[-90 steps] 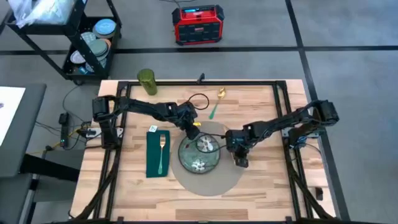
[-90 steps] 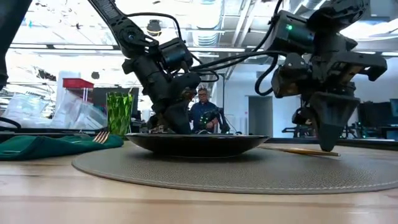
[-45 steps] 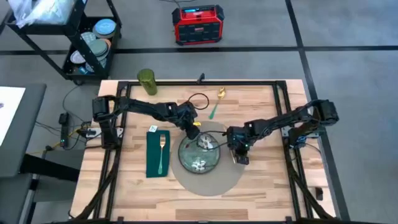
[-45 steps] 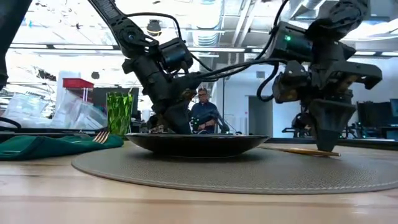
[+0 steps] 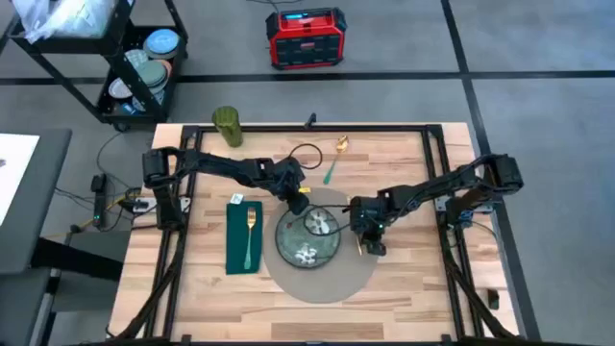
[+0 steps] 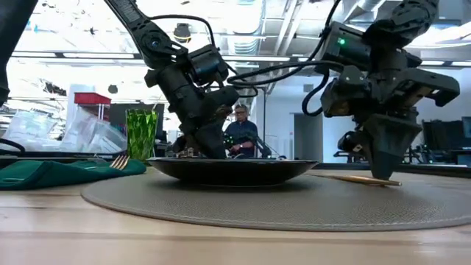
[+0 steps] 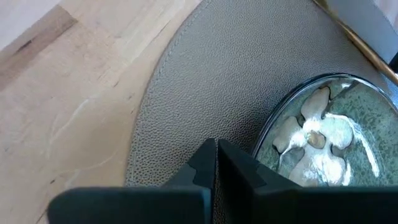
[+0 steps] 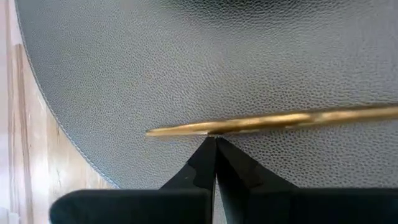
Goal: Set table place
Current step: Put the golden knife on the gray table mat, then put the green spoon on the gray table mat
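The round grey placemat (image 5: 327,284) lies flat on the wooden table (image 5: 413,288). A green patterned plate (image 5: 307,252) rests on it. A thin gold utensil (image 5: 361,242) lies flat on the mat to the right of the plate. My left gripper (image 5: 300,204) is shut, with its tips down on the mat at the plate's far left rim. My right gripper (image 5: 370,245) is shut too, low over the mat's right part, with its tips at the gold utensil (image 8: 280,119). My left gripper sets its shut fingertips (image 7: 216,149) on the placemat's far part (image 7: 186,124), close beside the plate's rim (image 7: 268,140). It slants down from the far left. I cannot tell whether it touches the plate. My right gripper meets the gold utensil's long side near its thin end (image 8: 208,129) with its shut fingertips (image 8: 216,144). The fingers come down from above and stand across the utensil, which lies flat on the placemat (image 8: 186,62).
A green napkin (image 5: 240,240) with a gold fork (image 5: 252,231) lies left of the mat. A green cup (image 5: 227,125) stands at the far left; a gold spoon (image 5: 341,144) with a green handle lies at the far middle. A black cart (image 5: 135,58) stands beyond the table.
My right gripper has edged a little toward the plate, staying shut and low over the mat at the gold utensil.
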You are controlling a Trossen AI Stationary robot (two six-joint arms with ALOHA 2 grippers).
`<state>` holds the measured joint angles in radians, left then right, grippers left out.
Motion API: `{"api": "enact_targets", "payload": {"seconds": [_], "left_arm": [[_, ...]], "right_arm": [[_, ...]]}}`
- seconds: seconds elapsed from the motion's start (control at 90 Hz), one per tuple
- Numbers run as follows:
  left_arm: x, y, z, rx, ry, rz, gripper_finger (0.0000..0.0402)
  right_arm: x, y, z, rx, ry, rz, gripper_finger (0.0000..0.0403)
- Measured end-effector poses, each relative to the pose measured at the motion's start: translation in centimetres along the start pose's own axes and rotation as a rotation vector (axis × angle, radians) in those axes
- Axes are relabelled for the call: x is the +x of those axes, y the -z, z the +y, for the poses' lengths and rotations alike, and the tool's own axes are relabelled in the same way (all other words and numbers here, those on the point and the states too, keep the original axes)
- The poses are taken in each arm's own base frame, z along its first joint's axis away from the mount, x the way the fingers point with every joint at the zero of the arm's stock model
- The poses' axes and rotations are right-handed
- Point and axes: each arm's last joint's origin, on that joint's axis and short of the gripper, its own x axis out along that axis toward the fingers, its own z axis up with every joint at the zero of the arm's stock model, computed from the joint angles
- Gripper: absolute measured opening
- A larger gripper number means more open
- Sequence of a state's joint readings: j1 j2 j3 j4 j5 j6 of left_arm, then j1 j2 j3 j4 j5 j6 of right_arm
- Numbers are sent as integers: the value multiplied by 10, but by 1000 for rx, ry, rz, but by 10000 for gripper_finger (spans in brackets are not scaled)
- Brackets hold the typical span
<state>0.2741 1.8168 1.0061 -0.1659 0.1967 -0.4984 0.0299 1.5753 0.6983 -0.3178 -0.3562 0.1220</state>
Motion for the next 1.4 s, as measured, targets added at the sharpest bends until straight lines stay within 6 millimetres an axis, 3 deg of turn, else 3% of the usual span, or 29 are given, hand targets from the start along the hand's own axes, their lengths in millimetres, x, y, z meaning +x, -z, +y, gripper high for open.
{"api": "enact_targets", "payload": {"seconds": [0.667,0.822,0.956,1.111,1.233,1.4], "left_arm": [[0,-1,-1,-2,1,-7,0],[-15,-20,-10,31,5,-29,0],[-36,-49,-14,111,-31,-82,0],[-71,-90,-7,148,-145,-148,0],[-101,-112,13,70,-247,-179,0],[-127,-118,54,-70,-339,-141,0]], "right_arm": [[-1,-6,3,-45,-12,-38,0],[-16,-18,-4,-63,98,-58,0],[-35,-24,-21,36,269,-39,0],[-66,-31,-52,281,385,-106,0],[-87,-35,-84,559,380,-242,0],[-92,-38,-121,695,270,-367,17]]}}
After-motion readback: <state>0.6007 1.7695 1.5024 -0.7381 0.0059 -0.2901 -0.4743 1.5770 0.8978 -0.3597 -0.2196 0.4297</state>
